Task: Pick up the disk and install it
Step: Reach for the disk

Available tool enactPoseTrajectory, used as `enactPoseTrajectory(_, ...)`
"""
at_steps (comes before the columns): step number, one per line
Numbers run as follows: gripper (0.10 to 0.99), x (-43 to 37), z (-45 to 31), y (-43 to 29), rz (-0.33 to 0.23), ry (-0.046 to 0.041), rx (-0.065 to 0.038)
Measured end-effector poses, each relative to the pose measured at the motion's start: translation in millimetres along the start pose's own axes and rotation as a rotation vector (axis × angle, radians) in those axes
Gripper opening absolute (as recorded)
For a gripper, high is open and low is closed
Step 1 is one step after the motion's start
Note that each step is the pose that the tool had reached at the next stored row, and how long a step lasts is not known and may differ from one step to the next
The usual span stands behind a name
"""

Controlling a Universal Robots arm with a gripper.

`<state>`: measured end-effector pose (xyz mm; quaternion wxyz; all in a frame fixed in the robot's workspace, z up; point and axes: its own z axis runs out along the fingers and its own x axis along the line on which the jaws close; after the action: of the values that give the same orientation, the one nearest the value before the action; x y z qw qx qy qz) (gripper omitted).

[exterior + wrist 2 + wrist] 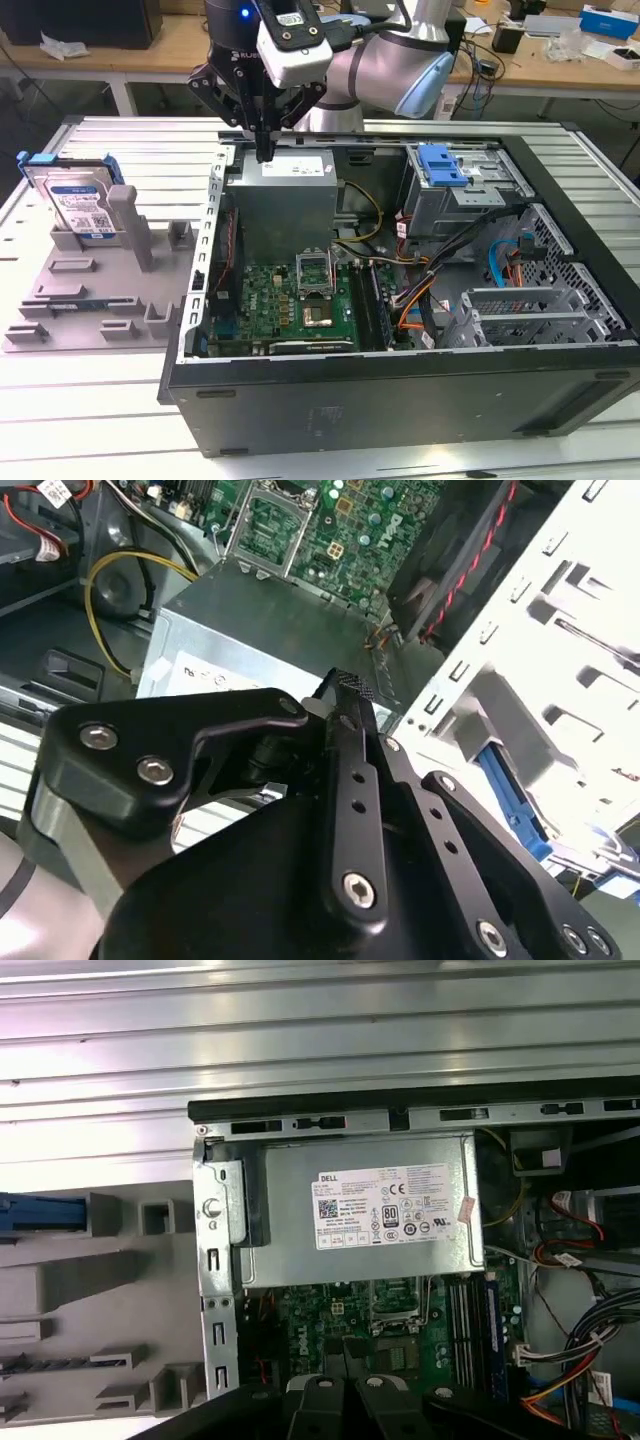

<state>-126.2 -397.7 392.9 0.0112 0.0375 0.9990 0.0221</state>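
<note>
The disk [80, 200], a silver drive with a white-and-blue label in a blue carrier, stands on edge in the grey holder [95, 285] on the exterior view's left, outside the computer case. Its blue edge [40, 1212] shows in the first wrist view. My gripper [265, 150] hangs over the back left corner of the open case [400, 390], above the grey power supply [365, 1215]. Its black fingers [348, 695] point down and are shut with nothing between them. The disk is well off to the exterior view's left of the gripper.
Inside the case lie a green motherboard [290, 300], bundled cables [440, 260] and a metal drive cage [470, 195] with a small blue clip [440, 165] on top. A slatted metal table [100, 410] carries everything. Cluttered wooden benches [560, 45] stand behind.
</note>
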Motion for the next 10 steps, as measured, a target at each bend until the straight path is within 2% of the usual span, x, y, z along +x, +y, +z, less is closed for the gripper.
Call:
enactPoseTrajectory(1, 0.106, 9.8, 0.2, 6.2, 0.000, 0.0019, 0.000)
enactPoseTrajectory(3, 0.106, 16.4, 0.6, 11.0, 0.000, 0.0026, 0.000)
enactPoseTrajectory(5, 0.106, 28.6, 1.2, 18.4, 0.000, 0.0032, 0.000)
enactPoseTrajectory(7, 0.106, 49.8, 2.0, 25.4, 0.000, 0.0035, 0.000)
enactPoseTrajectory(10, 0.106, 68.6, 2.6, 29.8, 0.000, 0.0050, 0.000)
